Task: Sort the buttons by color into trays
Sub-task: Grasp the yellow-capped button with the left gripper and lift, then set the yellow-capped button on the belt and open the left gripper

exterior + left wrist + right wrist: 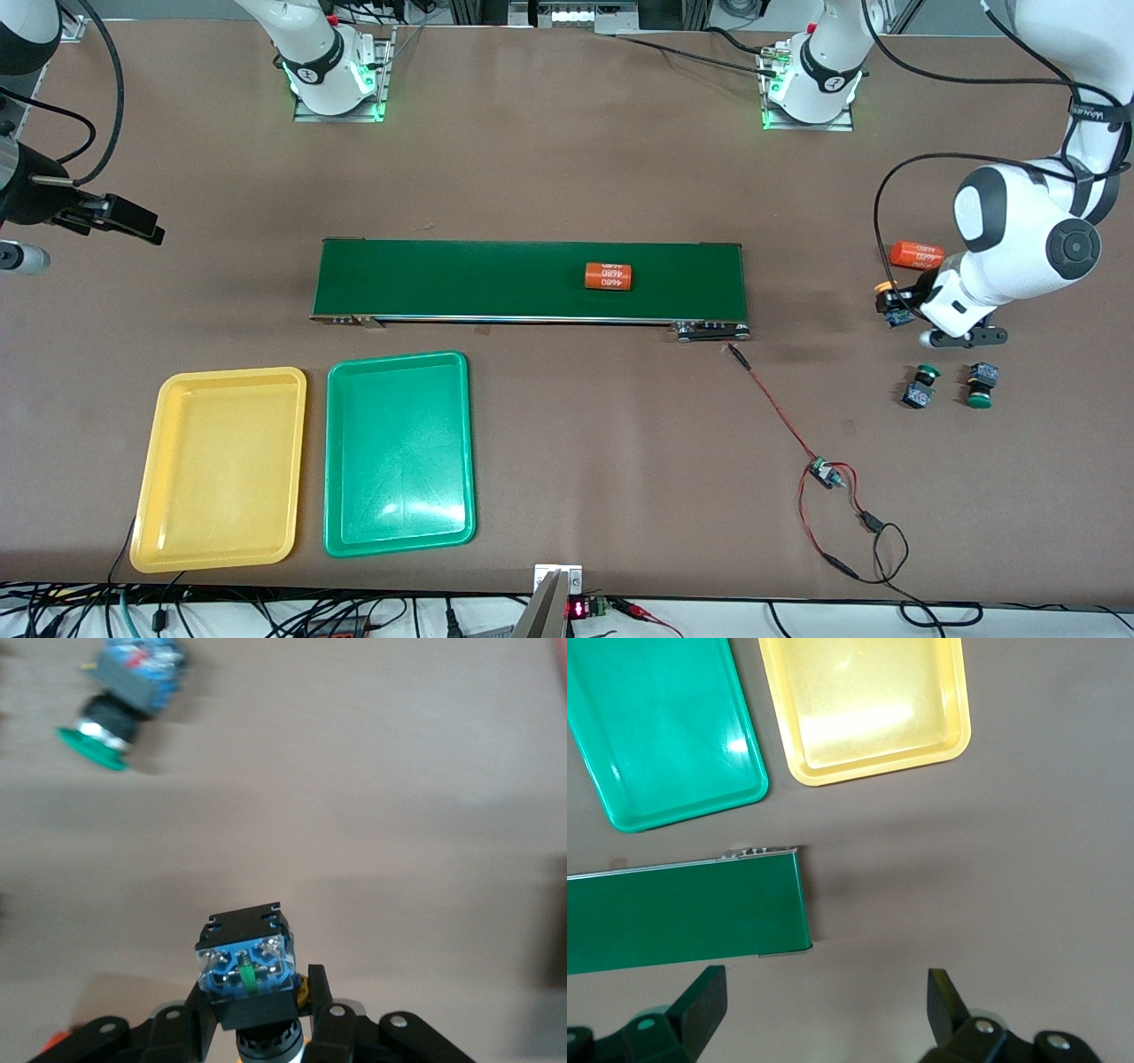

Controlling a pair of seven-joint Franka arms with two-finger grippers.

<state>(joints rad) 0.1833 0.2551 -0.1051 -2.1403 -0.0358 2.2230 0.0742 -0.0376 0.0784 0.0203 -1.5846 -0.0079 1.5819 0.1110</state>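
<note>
Left gripper: the left gripper (257,1032) is above the left arm's end of the surface (549,159), pinching a yellow-orange button (245,967) by its neck, black body and blue terminal block sticking up between the fingers.
Right gripper: the right gripper (824,1010) waits, spread wide with nothing in it, over bare surface at the right arm's end, near the end of the conveyor belt (530,280).
Green buttons: two green buttons (921,385) lie on their sides close together, nearer the front camera than the left gripper, untouched.
Trays: the yellow tray (221,468) and the green tray (399,452) sit side by side toward the right arm's end, nearer the camera than the belt, both empty.
Other things: one orange cylinder (609,276) lies on the belt, another orange cylinder (916,255) sits just beside the left gripper.
Step in hand: I'd say it's the lift after the grab. Raise straight up and keep the pinch square so the top-heavy body doesn't swivel, and clear that nearby cylinder. The yellow tray is well apart, so the belt may be meant to carry it.
Hard to see: the held button's cap is mostly hidden under the fingers. Only three buttons show; if a second yellow-orange one exists, the arm may be covering it. The button is already off the surface.
</note>
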